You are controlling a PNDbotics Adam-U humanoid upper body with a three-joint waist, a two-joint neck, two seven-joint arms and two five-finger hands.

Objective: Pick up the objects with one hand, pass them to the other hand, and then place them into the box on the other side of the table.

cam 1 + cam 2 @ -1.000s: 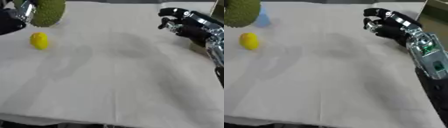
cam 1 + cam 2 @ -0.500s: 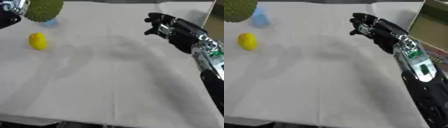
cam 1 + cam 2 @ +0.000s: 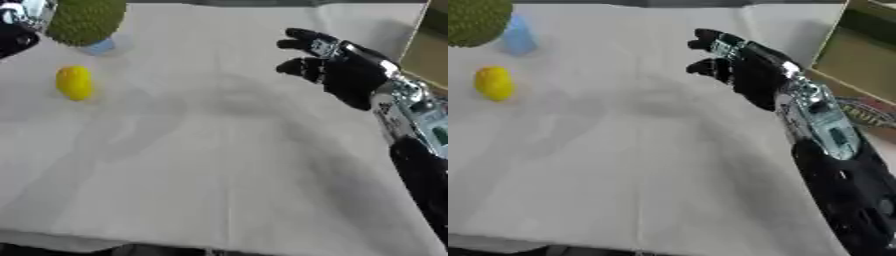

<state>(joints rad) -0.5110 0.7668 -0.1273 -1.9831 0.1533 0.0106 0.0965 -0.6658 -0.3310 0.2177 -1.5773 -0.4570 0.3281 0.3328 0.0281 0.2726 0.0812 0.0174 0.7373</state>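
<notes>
Over at the far left, the left hand [image 3: 16,31] shows only partly at the top corner, and whether its fingers are curled round anything I cannot tell; a bumpy green fruit [image 3: 85,21] sits right beside it at the top edge, raised above the cloth. Just behind and below that fruit, a pale blue object [image 3: 518,36] stands on the white-covered counter [image 3: 219,175]. Nearer us, a small yellow fruit [image 3: 74,83] lies alone on the cloth, apart from both. Moving across to the right, the right hand [image 3: 346,72] hangs above the counter, fingers [image 3: 302,42] spread apart and pointing left, holding nothing. Far right, a box [image 3: 855,55] sits at the counter's edge.
</notes>
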